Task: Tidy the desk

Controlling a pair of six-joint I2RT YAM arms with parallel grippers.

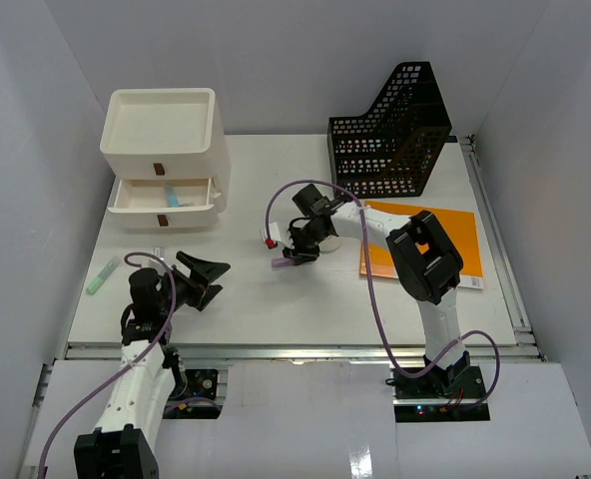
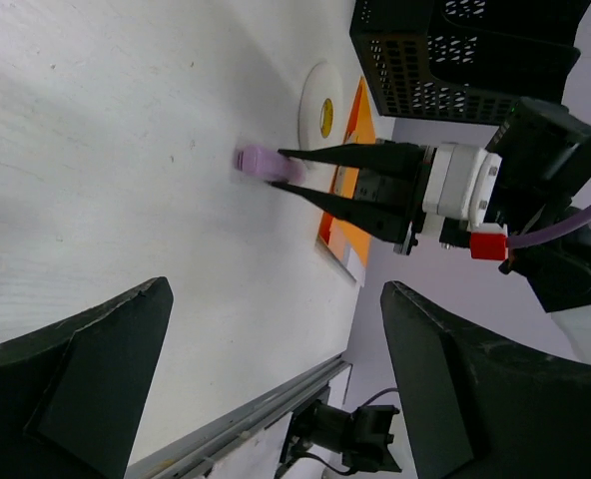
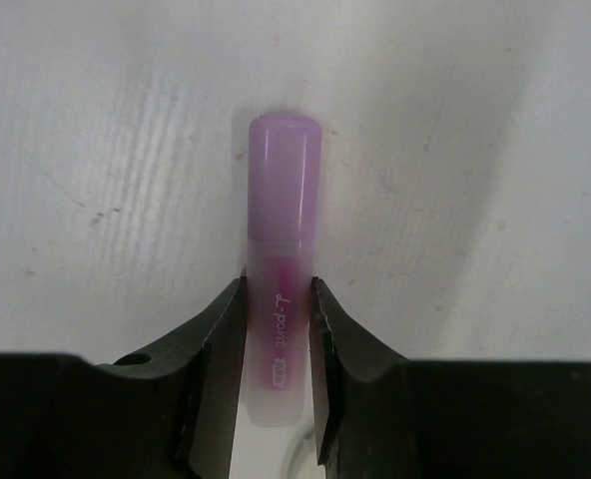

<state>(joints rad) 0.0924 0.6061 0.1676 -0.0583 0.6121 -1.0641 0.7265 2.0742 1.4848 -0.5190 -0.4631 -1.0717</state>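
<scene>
Highlighter (image 3: 284,230): long axis 12 to 6 in right wrist view, cap at 12.
Right end effector (image 3: 279,299): pinching its barrel.
Left end effector (image 1: 208,279): spread, apart at 9.

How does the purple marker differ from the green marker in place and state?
The purple marker lies at the middle of the desk; the green marker lies near its left edge. The right gripper clamps the purple one; nothing touches the green one. Both lie flat.

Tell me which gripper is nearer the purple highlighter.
Right. The right gripper is closed around the purple highlighter; the left gripper sits open, apart from it, off to its left.
</scene>
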